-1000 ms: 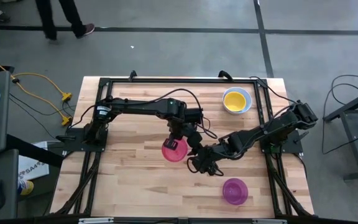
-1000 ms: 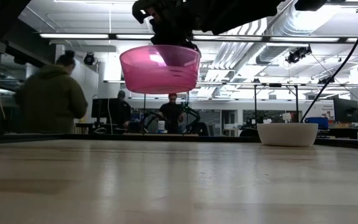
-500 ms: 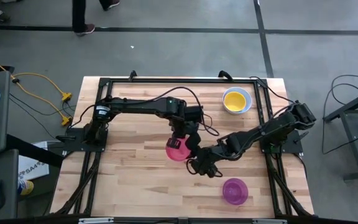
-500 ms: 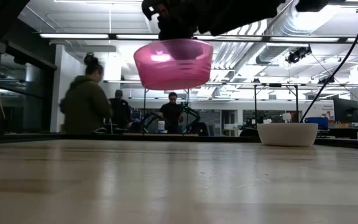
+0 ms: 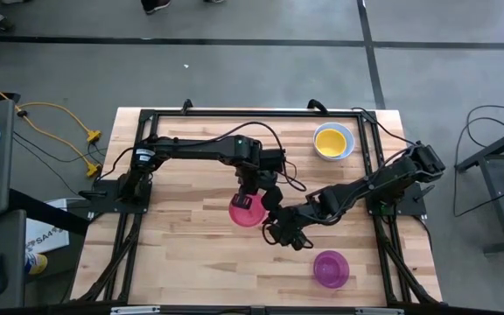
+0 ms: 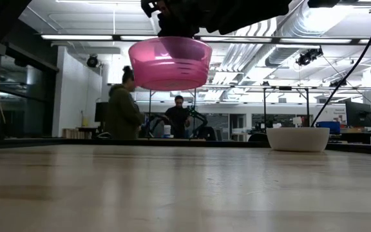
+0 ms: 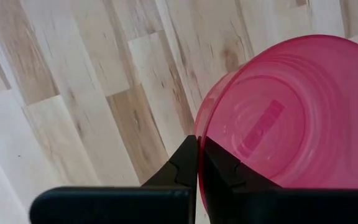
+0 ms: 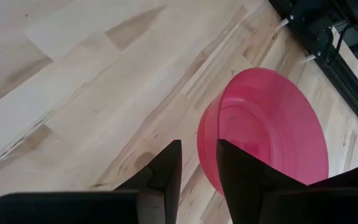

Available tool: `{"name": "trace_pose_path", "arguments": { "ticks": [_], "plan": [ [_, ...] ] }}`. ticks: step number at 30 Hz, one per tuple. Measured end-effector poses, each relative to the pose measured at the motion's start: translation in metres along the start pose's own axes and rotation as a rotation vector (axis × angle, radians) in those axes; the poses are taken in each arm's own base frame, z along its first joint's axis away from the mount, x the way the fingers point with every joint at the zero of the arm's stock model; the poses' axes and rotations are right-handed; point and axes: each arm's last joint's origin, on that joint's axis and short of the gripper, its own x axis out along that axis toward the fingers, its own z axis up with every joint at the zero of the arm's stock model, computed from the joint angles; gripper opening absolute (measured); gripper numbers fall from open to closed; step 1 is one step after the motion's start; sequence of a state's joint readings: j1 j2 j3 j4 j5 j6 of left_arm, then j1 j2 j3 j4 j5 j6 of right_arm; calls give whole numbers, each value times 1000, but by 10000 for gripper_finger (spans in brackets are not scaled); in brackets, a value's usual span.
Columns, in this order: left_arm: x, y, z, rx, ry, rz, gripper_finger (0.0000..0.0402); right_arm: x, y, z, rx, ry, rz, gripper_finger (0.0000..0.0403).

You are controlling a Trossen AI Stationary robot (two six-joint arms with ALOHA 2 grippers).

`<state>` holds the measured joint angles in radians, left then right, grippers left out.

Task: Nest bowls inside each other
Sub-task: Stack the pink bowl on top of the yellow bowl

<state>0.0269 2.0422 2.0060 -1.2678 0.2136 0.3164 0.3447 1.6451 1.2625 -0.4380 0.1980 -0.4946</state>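
A pinkish-red bowl (image 5: pixel 245 213) hangs open side up over the middle of the wooden table (image 5: pixel 182 254), high above it in the low view (image 6: pixel 169 63). My left gripper (image 5: pixel 252 201) is shut on it. My right gripper (image 5: pixel 274 226) stands open just to the bowl's right; the bowl's near wall (image 8: pixel 209 149) shows through the gap between its fingers. A purple bowl (image 5: pixel 331 269) rests on its base near the front right. A yellow bowl (image 5: pixel 332 140) sits inside a pale one (image 6: pixel 297 138) at the far right. My left gripper pinches the pink bowl's rim (image 7: pixel 199 127) on the bowl's far side, one finger inside the bowl and one outside. The fingers come from above, pointing steeply down. The bowl hangs below them, lifted clear of the table and nearly level. My right gripper: whether it touches the bowl, I cannot tell.
A black frame (image 5: pixel 234 114) runs along the table's edges, with the arm bases at the left and right sides. Bare wood lies at the front left. People (image 6: pixel 124 106) stand in the room beyond the far edge.
The pink bowl has rocked in my left gripper's hold: it tipped and swung sideways, then came back, and now hangs nearly level and slightly higher. A person in the room behind has walked across.
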Motion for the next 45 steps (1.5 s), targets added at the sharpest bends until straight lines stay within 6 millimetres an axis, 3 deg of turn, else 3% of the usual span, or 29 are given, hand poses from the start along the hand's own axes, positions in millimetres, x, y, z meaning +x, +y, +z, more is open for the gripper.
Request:
{"name": "trace_pose_path", "arguments": {
  "ticks": [19,26,45],
  "plan": [
    [2,-1,2,8,-29,-52,3,-2,7,-4,56,58,22,94],
    [-8,-2,7,6,-63,-48,3,-2,6,-3,85,44,15,94],
    [-17,-3,8,6,-60,-8,3,-3,10,-2,-11,104,-81,94]
  ]
}}
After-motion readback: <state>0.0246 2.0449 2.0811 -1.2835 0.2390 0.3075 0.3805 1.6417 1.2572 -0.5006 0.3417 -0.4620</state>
